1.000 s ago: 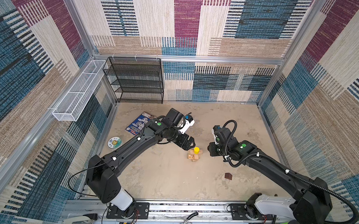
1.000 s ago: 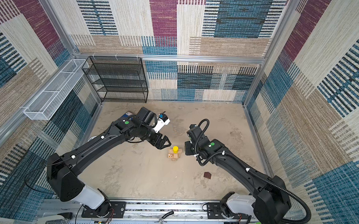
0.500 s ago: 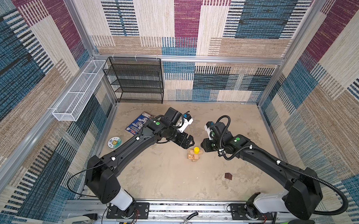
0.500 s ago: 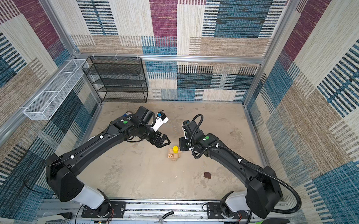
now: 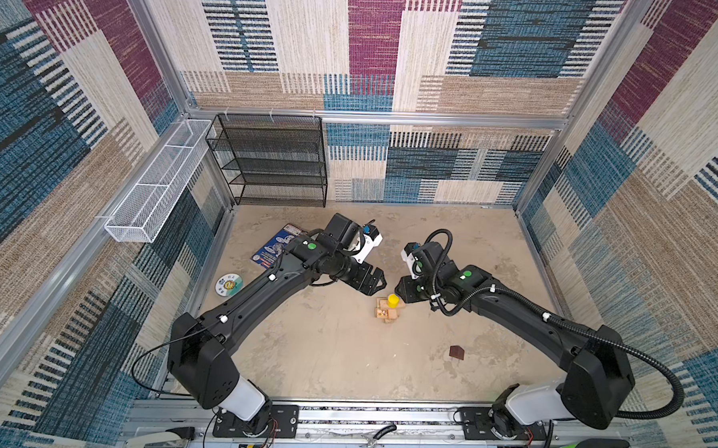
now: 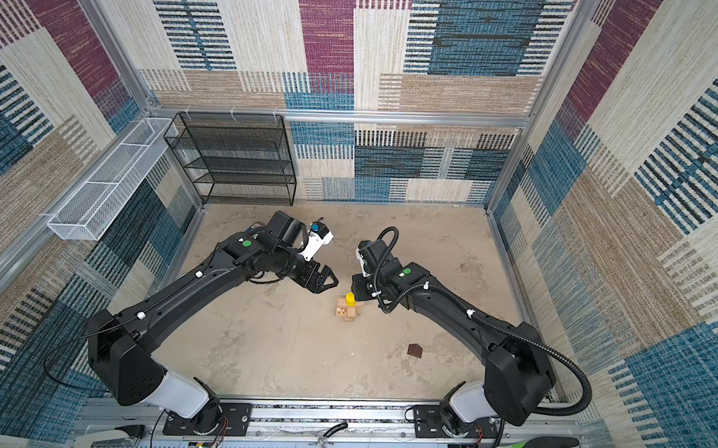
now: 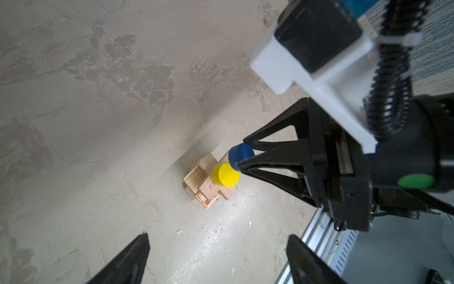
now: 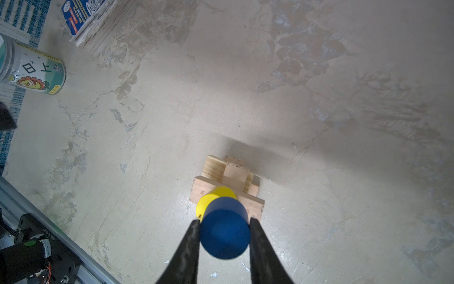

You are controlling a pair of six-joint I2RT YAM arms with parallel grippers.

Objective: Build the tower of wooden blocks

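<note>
pale tan wooden bars (image 8: 228, 182): bare wood, matt, grain and layered end faces showing
yellow cylinder (image 7: 225, 175): smooth, evenly painted, faint sheen
blue round disc (image 8: 224, 236): smooth, matt
dark-brown house-shaped piece (image 5: 456, 352): dull dark finish, material too small to tell
beige desk (image 5: 335, 357): rough, mottled, plaster-like, matt
right hand (image 8: 224, 221): black plastic, matt, finely grained
round labelled jar (image 8: 34, 71): glossy printed label wrap
blue printed packet (image 8: 81, 12): glossy print
black shelf rack (image 5: 274, 163): metal wire mesh
white basket (image 5: 155, 191): coated wire mesh
patchwork walls (image 5: 440, 49): coarse woven cloth
</note>
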